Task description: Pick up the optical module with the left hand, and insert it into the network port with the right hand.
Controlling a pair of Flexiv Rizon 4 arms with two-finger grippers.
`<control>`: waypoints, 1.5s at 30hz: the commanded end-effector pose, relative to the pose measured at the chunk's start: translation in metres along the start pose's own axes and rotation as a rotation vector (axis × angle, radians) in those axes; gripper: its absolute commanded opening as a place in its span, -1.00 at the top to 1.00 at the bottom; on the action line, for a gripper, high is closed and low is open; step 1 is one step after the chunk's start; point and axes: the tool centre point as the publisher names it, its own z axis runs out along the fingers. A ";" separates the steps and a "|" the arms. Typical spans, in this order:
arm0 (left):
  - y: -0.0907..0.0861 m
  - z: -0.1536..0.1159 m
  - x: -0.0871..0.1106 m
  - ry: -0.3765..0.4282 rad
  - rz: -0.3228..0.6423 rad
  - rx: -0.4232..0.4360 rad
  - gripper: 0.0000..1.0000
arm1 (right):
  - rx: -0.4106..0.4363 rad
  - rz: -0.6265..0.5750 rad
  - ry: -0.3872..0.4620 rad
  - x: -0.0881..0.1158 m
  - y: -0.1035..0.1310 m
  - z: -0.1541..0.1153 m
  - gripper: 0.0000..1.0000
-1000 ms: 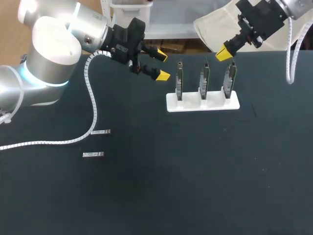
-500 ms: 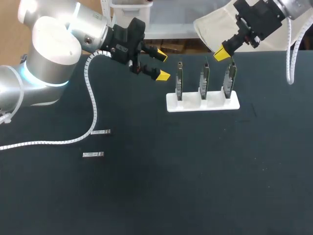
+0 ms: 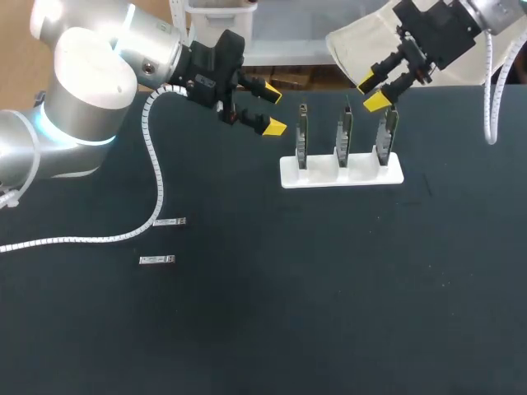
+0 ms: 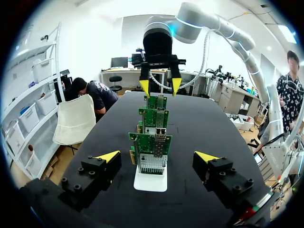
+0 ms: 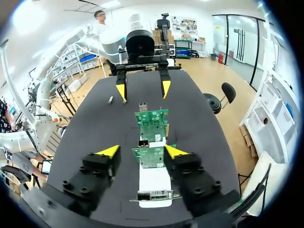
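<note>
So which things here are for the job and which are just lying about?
For the job: first optical module, second optical module, three port boards in the white stand, left tool and right tool, both open.
Just lying about: nothing on the black table.

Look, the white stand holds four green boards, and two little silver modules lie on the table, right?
Not quite. The white stand holds three green boards, not four; the head view shows them in a row. Two little silver modules do lie on the table.
</note>
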 end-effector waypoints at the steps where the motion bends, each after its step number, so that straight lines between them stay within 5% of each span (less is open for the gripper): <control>1: 0.001 0.000 -0.001 0.004 -0.002 0.001 -1.00 | 0.006 -0.001 -0.001 0.000 0.002 0.000 -1.00; 12: 0.001 -0.015 -0.013 0.007 0.064 -0.026 -1.00 | 0.006 -0.001 -0.001 0.000 0.002 0.000 -1.00; 14: -0.004 -0.022 -0.024 0.192 0.211 -0.006 -1.00 | 0.006 -0.001 -0.001 0.000 0.002 0.000 -1.00; 22: -0.029 -0.071 -0.028 0.354 0.300 -0.060 -1.00 | 0.006 -0.001 -0.001 0.000 0.002 0.000 -1.00; 35: -0.097 -0.149 0.046 0.568 0.072 -0.182 -1.00 | 0.006 -0.001 -0.001 0.000 0.002 0.000 -1.00; 45: -0.122 -0.162 0.067 0.532 -0.014 -0.223 -1.00 | 0.006 -0.001 -0.001 0.000 0.002 0.000 -1.00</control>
